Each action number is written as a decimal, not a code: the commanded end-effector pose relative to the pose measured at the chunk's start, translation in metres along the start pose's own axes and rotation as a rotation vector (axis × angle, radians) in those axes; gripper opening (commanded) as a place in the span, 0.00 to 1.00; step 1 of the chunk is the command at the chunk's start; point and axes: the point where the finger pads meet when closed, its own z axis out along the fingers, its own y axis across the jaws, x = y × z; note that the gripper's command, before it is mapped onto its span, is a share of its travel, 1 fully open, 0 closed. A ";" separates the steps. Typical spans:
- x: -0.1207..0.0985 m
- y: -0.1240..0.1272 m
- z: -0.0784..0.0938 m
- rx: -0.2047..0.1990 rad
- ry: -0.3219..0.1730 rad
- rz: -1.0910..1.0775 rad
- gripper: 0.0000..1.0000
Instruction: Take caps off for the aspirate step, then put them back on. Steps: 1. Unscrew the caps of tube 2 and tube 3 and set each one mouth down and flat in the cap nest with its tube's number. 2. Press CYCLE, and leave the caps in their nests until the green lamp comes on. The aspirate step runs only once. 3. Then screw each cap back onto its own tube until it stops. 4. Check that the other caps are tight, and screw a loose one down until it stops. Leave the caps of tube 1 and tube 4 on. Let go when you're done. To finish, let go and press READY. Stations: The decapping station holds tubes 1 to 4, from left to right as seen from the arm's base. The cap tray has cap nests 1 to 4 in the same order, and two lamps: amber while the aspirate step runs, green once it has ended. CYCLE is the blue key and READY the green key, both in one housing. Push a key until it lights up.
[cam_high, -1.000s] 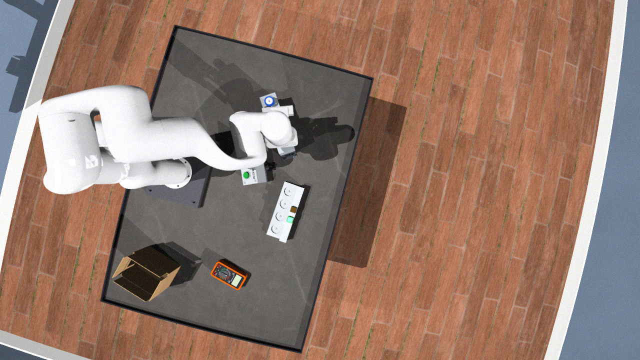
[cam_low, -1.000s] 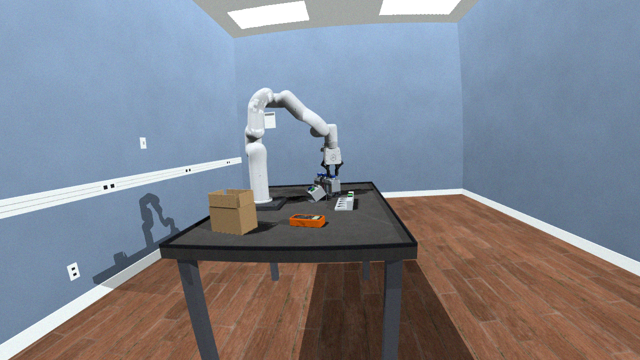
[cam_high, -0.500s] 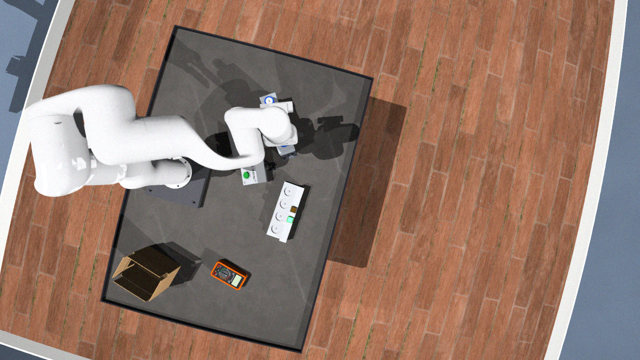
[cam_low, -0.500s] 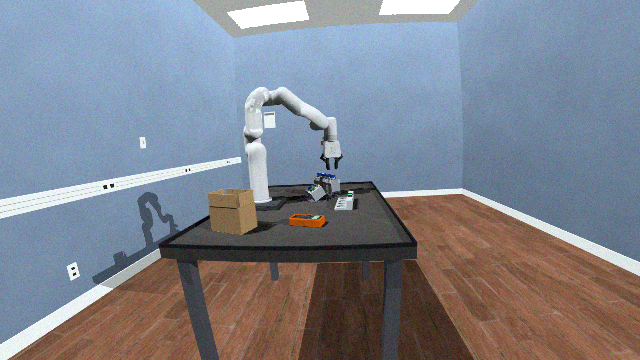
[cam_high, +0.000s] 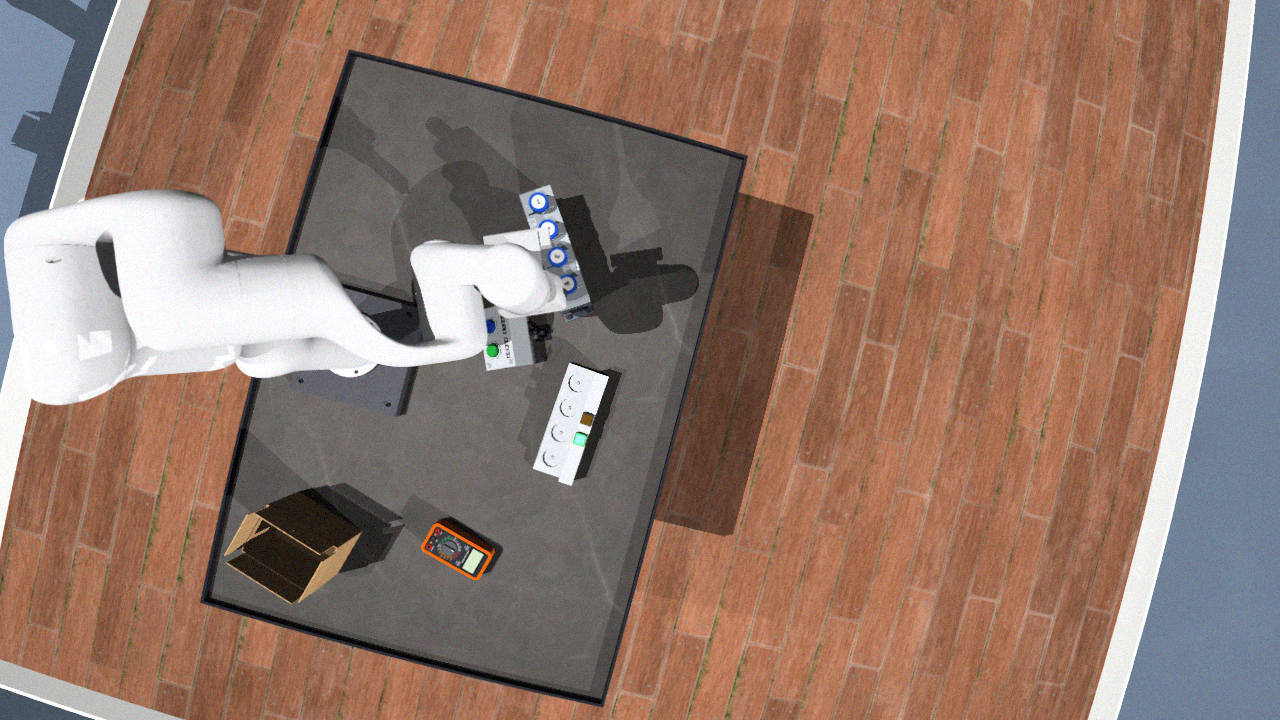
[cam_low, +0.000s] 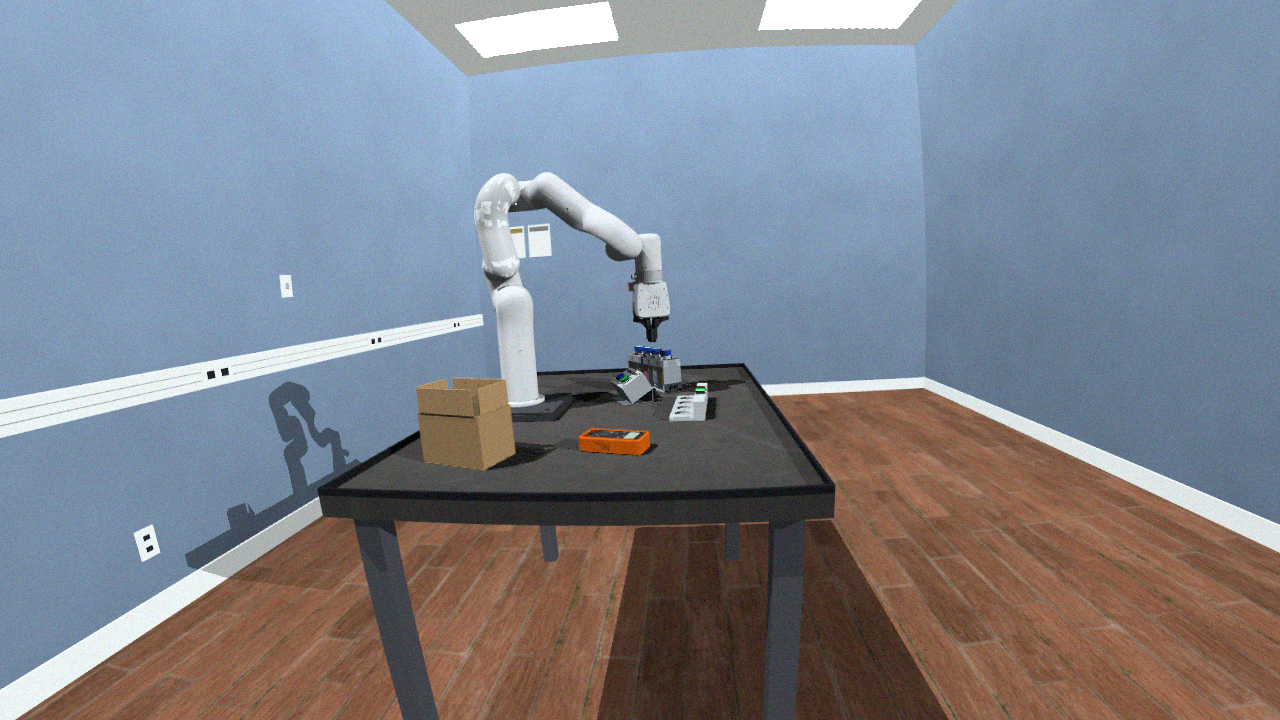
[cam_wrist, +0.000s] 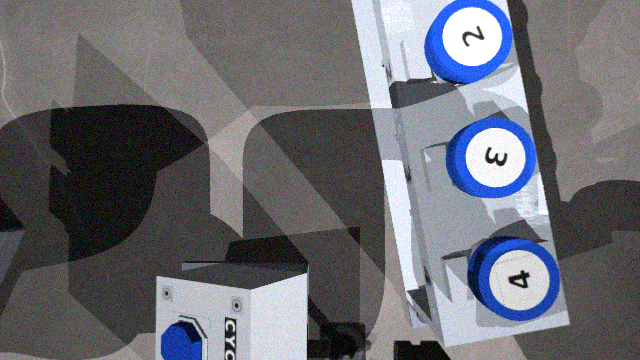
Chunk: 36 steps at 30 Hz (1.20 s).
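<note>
Caps 2 (cam_wrist: 469, 41), 3 (cam_wrist: 491, 158), 4 (cam_wrist: 515, 278) seated on tubes in decapping station (cam_wrist: 400, 165), mid-table. Arm elbow high, wrist vertical; gripper (cam_low: 651, 334) clenched on nothing, raised above station's tube-4 end, beside key housing (cam_wrist: 230, 315). Green lamp (cam_high: 580, 438) lit on cap tray (cam_high: 547, 456); nests bare.

Decapping station (cam_wrist: 400, 165) runs down the right of the view, on the bench (cam_wrist: 300, 65). Blue caps 2 (cam_wrist: 469, 40), 3 (cam_wrist: 491, 157) and 4 (cam_wrist: 515, 278) all seated on tubes. Key housing (cam_wrist: 277, 315) at lower left; blue CYCLE key (cam_wrist: 180, 341) partly visible.
</note>
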 end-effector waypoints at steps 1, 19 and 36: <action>-0.008 -0.014 0.005 -0.004 -0.012 -0.001 0.00; -0.060 -0.101 0.049 -0.004 -0.012 -0.001 0.00; -0.065 -0.108 0.068 -0.004 -0.012 -0.001 0.00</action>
